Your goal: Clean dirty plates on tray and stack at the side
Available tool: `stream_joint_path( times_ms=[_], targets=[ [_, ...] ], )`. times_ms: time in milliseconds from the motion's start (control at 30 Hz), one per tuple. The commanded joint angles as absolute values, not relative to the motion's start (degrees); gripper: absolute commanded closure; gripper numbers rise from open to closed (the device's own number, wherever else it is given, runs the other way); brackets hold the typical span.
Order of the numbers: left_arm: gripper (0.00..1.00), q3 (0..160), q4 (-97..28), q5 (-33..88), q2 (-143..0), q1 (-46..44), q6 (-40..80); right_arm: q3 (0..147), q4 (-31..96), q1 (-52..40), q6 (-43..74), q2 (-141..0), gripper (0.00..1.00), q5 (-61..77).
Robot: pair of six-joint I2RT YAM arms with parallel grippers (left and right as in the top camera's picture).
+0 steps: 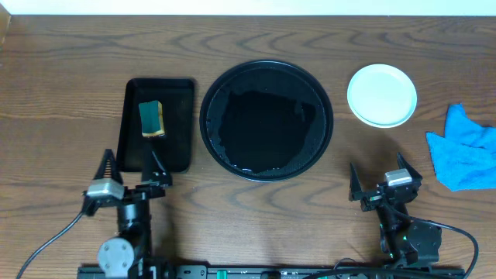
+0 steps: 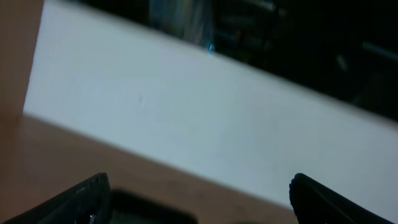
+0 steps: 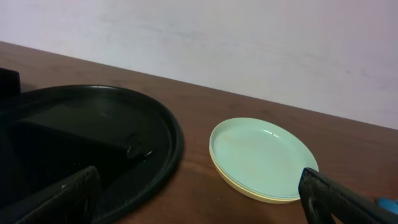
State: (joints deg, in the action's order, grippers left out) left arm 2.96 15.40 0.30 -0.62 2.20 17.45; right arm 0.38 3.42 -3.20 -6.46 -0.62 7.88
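Stacked small round plates (image 1: 381,94), pale mint over pale yellow, sat upper right, just beside the large round black tray (image 1: 267,120) at centre. Left gripper (image 1: 130,167) lower left and right gripper (image 1: 378,174) lower right, both with jaws apart, empty. Crumpled blue cloth (image 1: 465,151) at right edge.

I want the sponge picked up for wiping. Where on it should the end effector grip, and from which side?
Take the sponge across its two long sides, near the middle, coming straight down with the left end effector. It lies flat in the rectangular tray, whose raised rim probably blocks a sideways approach; its narrow width should fit the open jaws.
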Motion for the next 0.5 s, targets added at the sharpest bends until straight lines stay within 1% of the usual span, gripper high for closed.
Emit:
stream_joint_path(
  times_ms=[0, 167, 333, 467],
  targets=[
    [0.09, 0.3, 15.8, 1.0, -0.1, 2.0, 19.7, 0.3, 3.6, -3.4, -5.8, -0.3, 0.01, 7.6],
    [0.09, 0.2, 7.6, 1.0, -0.1, 2.0, 19.9, 0.3, 3.6, -3.4, -5.8, -0.3, 0.01, 7.6],
    [0.09, 0.2, -3.3, 1.0, -0.1, 2.0, 15.5, 0.3, 3.6, -3.4, -5.8, -0.3, 0.01, 7.6],
    [0.09, 0.2, -4.1, 1.0, -0.1, 1.9, 12.4, 0.3, 3.6, -3.4, -5.8, -0.3, 0.01, 7.6]
  ],
)
